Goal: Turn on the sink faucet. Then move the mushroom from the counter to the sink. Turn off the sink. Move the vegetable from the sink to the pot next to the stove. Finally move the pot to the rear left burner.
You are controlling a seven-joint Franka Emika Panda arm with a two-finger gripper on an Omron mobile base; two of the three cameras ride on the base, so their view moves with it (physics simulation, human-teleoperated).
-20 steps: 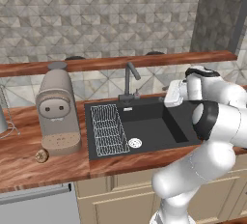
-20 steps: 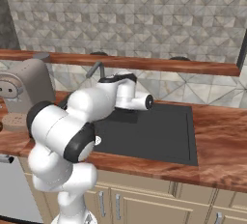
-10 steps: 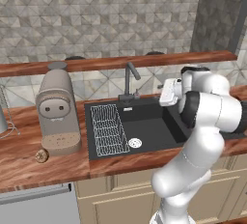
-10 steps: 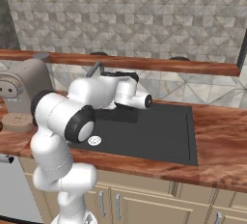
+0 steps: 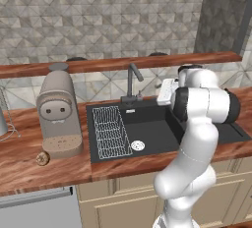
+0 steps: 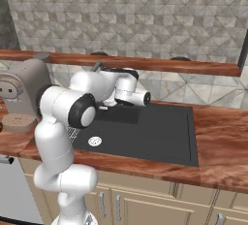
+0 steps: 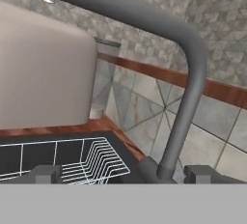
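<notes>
The dark grey faucet (image 5: 132,81) stands behind the black sink (image 5: 157,132), and no water runs from it. My white hand (image 5: 166,92) hovers just right of the faucet, over the basin. In the hand view the faucet (image 7: 189,92) arches up close in front, its base between the tips of my open gripper (image 7: 124,175), which holds nothing. The small brown mushroom (image 5: 42,158) lies on the wooden counter in front of the coffee machine, far left of my hand. The stove is out of view.
A wire rack (image 5: 109,131) lies in the sink's left part, beside the drain (image 5: 138,146). A beige coffee machine (image 5: 59,112) stands left of the sink. A grey metal vessel (image 5: 3,120) is cut off at the left edge; I cannot tell if it is the pot. A wooden ledge (image 5: 108,65) runs along the wall.
My hand has crept slightly left toward the faucet. The arm's elbow has swung up and in, so it stands more upright. Nothing on the counter has moved.
</notes>
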